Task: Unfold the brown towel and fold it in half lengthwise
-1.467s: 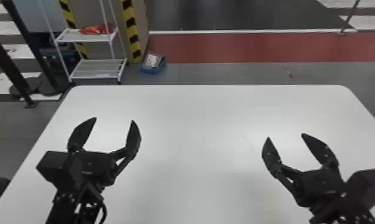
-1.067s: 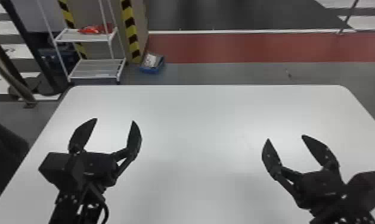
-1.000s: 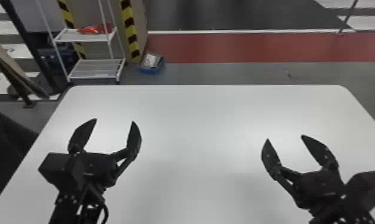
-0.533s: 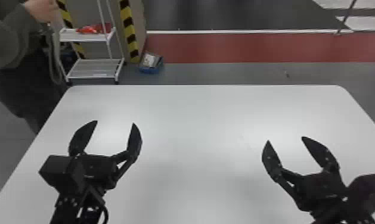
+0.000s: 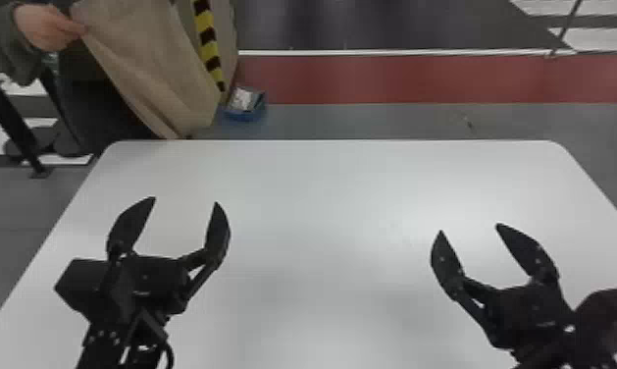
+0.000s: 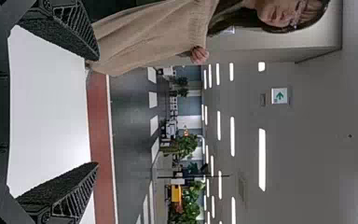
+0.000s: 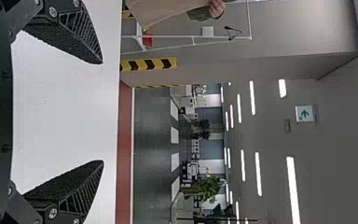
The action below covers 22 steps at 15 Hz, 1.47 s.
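Head view: left pincer point(image 5: 185, 200), right pincer point(image 5: 469, 228) both wide; I'd wait till that hand point(image 5: 47, 28) lays the towel point(image 5: 147, 56) inside the worktop point(image 5: 331, 196) edges.

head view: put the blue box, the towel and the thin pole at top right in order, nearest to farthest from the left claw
1. towel, hanging at the table's far left
2. blue box, on the floor past the far edge
3. pole, far back on the right
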Available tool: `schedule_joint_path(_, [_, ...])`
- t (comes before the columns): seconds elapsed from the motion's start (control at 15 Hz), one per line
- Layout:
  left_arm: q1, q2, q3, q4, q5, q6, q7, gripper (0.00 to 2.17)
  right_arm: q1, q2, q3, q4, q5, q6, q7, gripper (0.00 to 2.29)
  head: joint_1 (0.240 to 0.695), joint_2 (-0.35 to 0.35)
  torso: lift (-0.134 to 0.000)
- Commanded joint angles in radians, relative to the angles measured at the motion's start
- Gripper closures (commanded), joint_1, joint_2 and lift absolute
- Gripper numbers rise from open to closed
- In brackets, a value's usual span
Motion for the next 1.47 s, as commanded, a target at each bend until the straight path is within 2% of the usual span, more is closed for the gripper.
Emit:
schedule_joint_path(0.0, [0.004, 0.000, 0.000, -0.007, -0.002, 0.000, 0.000, 0.09, 0.006, -0.001, -0.002, -0.009, 0.000, 0.000, 0.000, 0.13, 0.695, 0.025, -0.125])
schedule_joint_path(1.4, [0.013, 0.000, -0.003, -0.005, -0.008, -0.006, 0.000, 0.09, 0.019, 0.001, -0.005, -0.010, -0.006, -0.003, 0.002, 0.13, 0.695, 0.019, -0.125])
